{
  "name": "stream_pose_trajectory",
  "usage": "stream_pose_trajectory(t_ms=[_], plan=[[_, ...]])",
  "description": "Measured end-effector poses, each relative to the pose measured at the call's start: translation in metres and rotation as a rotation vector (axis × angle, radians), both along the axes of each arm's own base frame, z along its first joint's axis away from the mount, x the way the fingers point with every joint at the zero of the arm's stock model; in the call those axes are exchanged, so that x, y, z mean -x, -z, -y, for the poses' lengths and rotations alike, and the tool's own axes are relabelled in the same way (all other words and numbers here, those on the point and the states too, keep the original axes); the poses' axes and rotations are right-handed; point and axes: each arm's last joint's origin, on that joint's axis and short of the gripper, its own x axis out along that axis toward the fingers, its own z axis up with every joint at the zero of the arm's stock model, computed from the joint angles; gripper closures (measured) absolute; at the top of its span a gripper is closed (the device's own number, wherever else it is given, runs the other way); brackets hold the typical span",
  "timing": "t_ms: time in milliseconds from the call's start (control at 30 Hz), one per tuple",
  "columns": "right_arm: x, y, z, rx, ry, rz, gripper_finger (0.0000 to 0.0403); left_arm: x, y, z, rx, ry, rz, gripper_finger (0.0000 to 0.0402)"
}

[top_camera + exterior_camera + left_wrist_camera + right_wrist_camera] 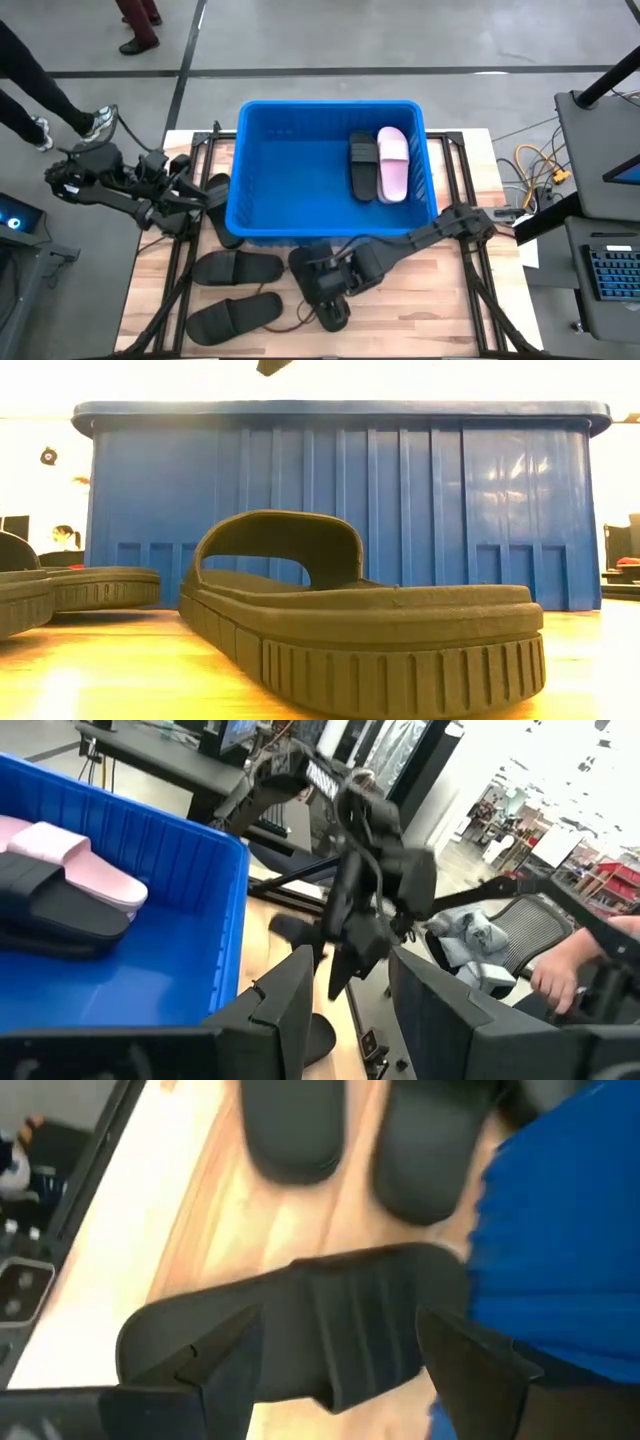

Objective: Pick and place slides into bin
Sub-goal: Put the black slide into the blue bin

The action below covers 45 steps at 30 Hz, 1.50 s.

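A black slide [370, 625] fills the foreground of the low view, lying flat on the wooden table [90, 670] with its ribbed sole edge facing the camera and its strap arching up at centre-left; behind it the blue bin [340, 500] spans most of the frame. From above, the bin [270, 150] sits in the upper centre, holding one black slide [363, 168] and one pink slide [393, 163] side by side at its right end. The right gripper [328, 292] is well above the table at lower centre, just in front of the bin's near wall; in its wrist view its two fingers [225, 1365] stand wide apart on either side of a black slide [330, 1330] that lies across the table [130, 1240] between them, not clamped on it. Two more black slides [238, 267] [235, 316] lie at the lower left. The left gripper [200, 192] waits at the left edge of the bin, beside its left wall; its fingers [285, 1005] are partly apart with nothing between them. A person's hand [556, 978] shows at the right of the left wrist view, and legs [30, 100] stand on the floor at the upper left of the high view.
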Motion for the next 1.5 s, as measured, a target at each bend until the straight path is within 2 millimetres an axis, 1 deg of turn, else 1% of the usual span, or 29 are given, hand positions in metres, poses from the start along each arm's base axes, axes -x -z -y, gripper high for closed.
stream_pose_trajectory(t_ms=[167,333,467,800,900,1067,1267,1400,1500], plan=[[-0.004,0.026,-0.014,0.045,-0.041,-0.053,0.0152,0.005,-0.001,-0.001,0.004,-0.004,0.016,0.0283],[-0.011,0.049,-0.016,0.079,-0.033,-0.091,0.0155,0.007,-0.001,-0.003,0.002,-0.027,0.025,0.0283],[-0.017,0.07,-0.016,0.193,0.034,-0.09,0.0159,0.007,-0.001,-0.003,0.001,-0.031,0.026,0.0283],[-0.021,0.1,-0.017,0.316,0.001,-0.142,0.0163,0.008,-0.002,-0.003,0.002,-0.032,0.03,0.0283],[-0.021,0.107,-0.016,0.38,0.048,-0.124,0.0164,0.009,-0.002,-0.003,0.002,-0.032,0.031,0.0283],[-0.023,0.112,-0.009,0.339,0.161,-0.118,0.0164,0.009,-0.002,-0.003,0.002,-0.033,0.032,0.0283],[-0.025,0.117,0.001,0.328,0.197,-0.139,0.0166,0.009,-0.002,-0.003,0.001,-0.033,0.031,0.0283],[-0.025,0.119,0.001,0.325,0.21,-0.131,0.0191,0.008,-0.002,-0.003,0.0,-0.034,0.029,0.0283],[-0.027,0.118,0.001,0.308,0.229,-0.112,0.0232,0.008,-0.002,-0.003,0.0,-0.034,0.03,0.0283]])
